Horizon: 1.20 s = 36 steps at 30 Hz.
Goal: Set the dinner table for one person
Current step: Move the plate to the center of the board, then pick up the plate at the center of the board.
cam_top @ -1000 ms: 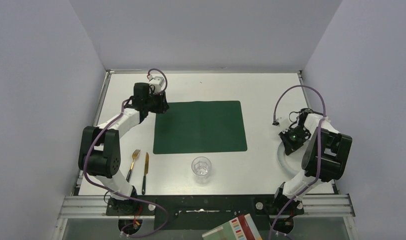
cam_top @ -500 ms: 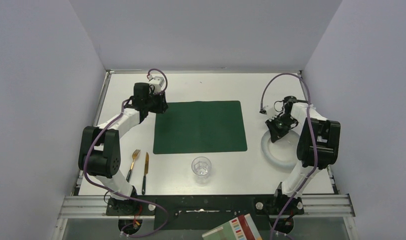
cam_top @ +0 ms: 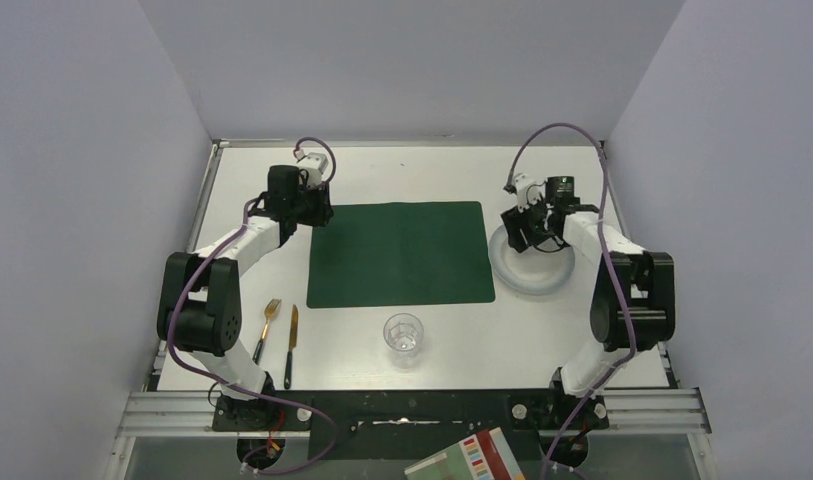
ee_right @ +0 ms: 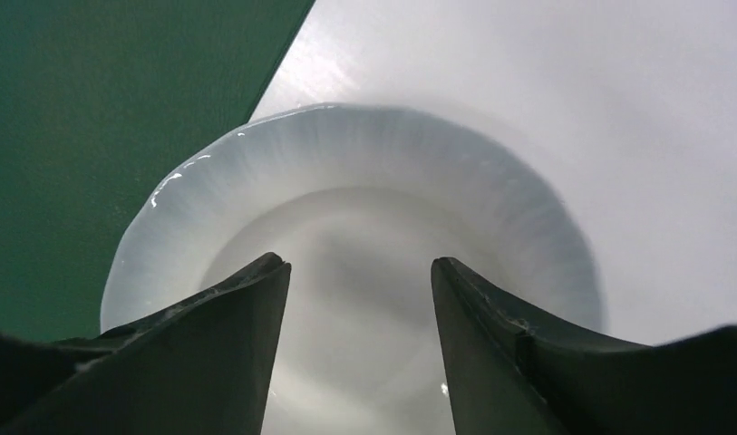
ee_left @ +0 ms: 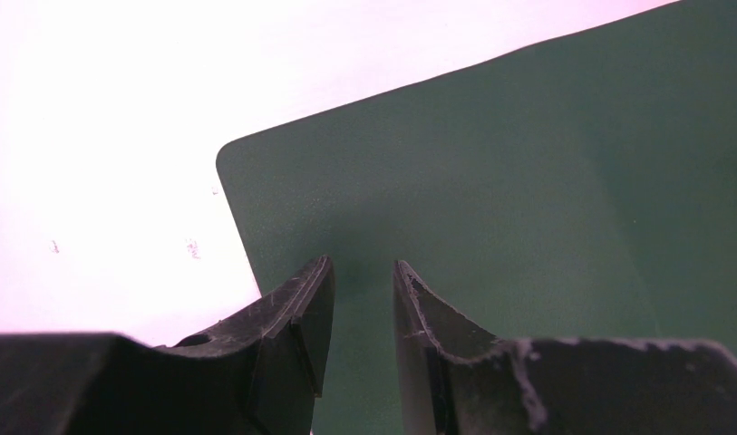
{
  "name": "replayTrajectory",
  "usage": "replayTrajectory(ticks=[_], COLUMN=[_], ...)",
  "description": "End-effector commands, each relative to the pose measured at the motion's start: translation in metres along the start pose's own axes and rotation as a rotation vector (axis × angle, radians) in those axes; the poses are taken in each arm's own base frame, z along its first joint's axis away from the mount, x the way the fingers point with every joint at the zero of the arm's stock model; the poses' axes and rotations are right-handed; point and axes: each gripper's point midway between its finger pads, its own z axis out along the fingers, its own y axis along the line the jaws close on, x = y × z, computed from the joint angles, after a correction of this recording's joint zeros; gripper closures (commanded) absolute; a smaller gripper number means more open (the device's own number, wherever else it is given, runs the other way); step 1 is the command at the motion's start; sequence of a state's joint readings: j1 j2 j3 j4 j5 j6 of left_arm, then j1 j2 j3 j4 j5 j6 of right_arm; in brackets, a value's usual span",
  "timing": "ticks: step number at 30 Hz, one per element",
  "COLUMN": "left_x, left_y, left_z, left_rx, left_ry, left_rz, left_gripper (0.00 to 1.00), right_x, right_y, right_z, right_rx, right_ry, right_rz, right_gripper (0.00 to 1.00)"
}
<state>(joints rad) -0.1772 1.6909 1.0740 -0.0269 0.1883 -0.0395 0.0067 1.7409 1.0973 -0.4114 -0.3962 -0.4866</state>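
The dinner table (cam_top: 432,175) is a large white top with a dark green placemat (cam_top: 402,255) in its middle. A white plate (cam_top: 544,278) lies just right of the mat, its left rim at the mat's edge. My right gripper (cam_top: 525,232) hangs over the plate's far-left part, open; in the right wrist view its gripper (ee_right: 357,265) has only the plate's well (ee_right: 364,181) between the fingers. My left gripper (cam_top: 320,212) hovers over the mat's far-left corner. In the left wrist view, that gripper (ee_left: 363,263) shows a narrow gap with only green mat (ee_left: 528,181) in it.
A clear glass (cam_top: 403,340) stands in front of the mat near the table's front edge. A gold fork (cam_top: 268,325) and a knife (cam_top: 291,345) lie side by side at the front left. A book's corner (cam_top: 472,458) shows below the table.
The right arm swept from the right edge toward the far left, dragging the plate along to the mat's right edge. Its jaws, shut before, now stand open. The left arm stayed still.
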Motion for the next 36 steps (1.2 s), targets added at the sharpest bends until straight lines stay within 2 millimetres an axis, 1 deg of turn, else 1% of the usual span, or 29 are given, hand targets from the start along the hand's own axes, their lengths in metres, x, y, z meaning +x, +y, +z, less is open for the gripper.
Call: replayTrajectory(ticks=[1, 2, 4, 5, 7, 8, 10, 12, 13, 14, 15, 16, 18, 20, 23, 25, 26, 27, 30, 32, 35, 36], left_x=[-0.025, -0.025, -0.024, -0.024, -0.024, -0.024, -0.025, -0.025, -0.025, -0.025, -0.024, -0.022, -0.018, -0.017, -0.017, -0.019, -0.02, -0.022, -0.029, -0.036, -0.046, -0.049], left_y=[-0.002, -0.002, -0.004, -0.004, -0.005, -0.006, -0.008, -0.01, -0.01, -0.011, -0.013, -0.014, -0.018, -0.023, -0.032, -0.046, -0.053, -0.062, -0.105, -0.137, -0.181, -0.196], left_z=[0.0, 0.0, 0.0, 0.0, 0.0, 0.0, 0.0, 0.0, 0.0, 0.0, 0.001, 0.001, 0.003, 0.005, 0.004, 0.001, -0.001, -0.002, -0.008, -0.003, 0.011, 0.015], left_rx=[0.003, 0.005, 0.012, 0.016, 0.022, 0.026, 0.035, 0.043, 0.043, 0.042, 0.043, 0.045, 0.057, 0.083, 0.139, 0.217, 0.263, 0.316, 0.518, 0.606, 0.687, 0.715], left_ry=[-0.062, -0.061, -0.057, -0.057, -0.055, -0.054, -0.055, -0.06, -0.065, -0.074, -0.079, -0.081, -0.08, -0.085, -0.112, -0.144, -0.157, -0.175, -0.18, -0.153, -0.105, -0.091], left_rz=[0.029, 0.027, 0.024, 0.023, 0.019, 0.017, 0.014, 0.007, -0.002, -0.013, -0.02, -0.025, -0.044, -0.063, -0.112, -0.172, -0.212, -0.256, -0.347, -0.357, -0.324, -0.314], left_gripper=[0.7, 0.7, 0.71, 0.71, 0.7, 0.71, 0.7, 0.71, 0.7, 0.7, 0.69, 0.69, 0.67, 0.67, 0.66, 0.65, 0.64, 0.63, 0.59, 0.53, 0.46, 0.4], right_x=[-0.096, -0.095, -0.086, -0.075, -0.061, -0.05, -0.017, 0.024, 0.042, 0.057, 0.068, 0.073, 0.076, 0.075, 0.069, 0.066, 0.064, 0.062, 0.057, 0.057, 0.059, 0.06], right_y=[-0.033, -0.034, -0.037, -0.037, -0.041, -0.042, -0.046, -0.056, -0.058, -0.061, -0.059, -0.057, -0.05, -0.041, -0.037, -0.031, -0.028, -0.027, -0.027, -0.029, -0.031, -0.031], right_z=[-0.082, -0.094, -0.113, -0.123, -0.144, -0.149, -0.153, -0.152, -0.151, -0.152, -0.151, -0.15, -0.148, -0.14, -0.13, -0.124, -0.121, -0.117, -0.106, -0.099, -0.095, -0.094], right_rx=[0.224, 0.239, 0.273, 0.271, 0.317, 0.321, 0.301, 0.256, 0.212, 0.178, 0.118, 0.07, -0.027, -0.112, -0.171, -0.215, -0.232, -0.235, -0.221, -0.202, -0.192, -0.191], right_ry=[-0.347, -0.34, -0.313, -0.301, -0.298, -0.268, -0.188, -0.115, -0.081, -0.063, -0.049, -0.053, -0.081, -0.1, -0.141, -0.174, -0.182, -0.188, -0.186, -0.174, -0.17, -0.168], right_rz=[0.02, 0.022, 0.039, 0.05, 0.071, 0.077, 0.109, 0.169, 0.186, 0.218, 0.234, 0.25, 0.274, 0.284, 0.296, 0.288, 0.28, 0.266, 0.256, 0.254, 0.263, 0.268], right_gripper=[0.37, 0.36, 0.36, 0.35, 0.32, 0.31, 0.28, 0.27, 0.27, 0.28, 0.28, 0.29, 0.28, 0.28, 0.3, 0.33, 0.34, 0.34, 0.33, 0.33, 0.33, 0.33])
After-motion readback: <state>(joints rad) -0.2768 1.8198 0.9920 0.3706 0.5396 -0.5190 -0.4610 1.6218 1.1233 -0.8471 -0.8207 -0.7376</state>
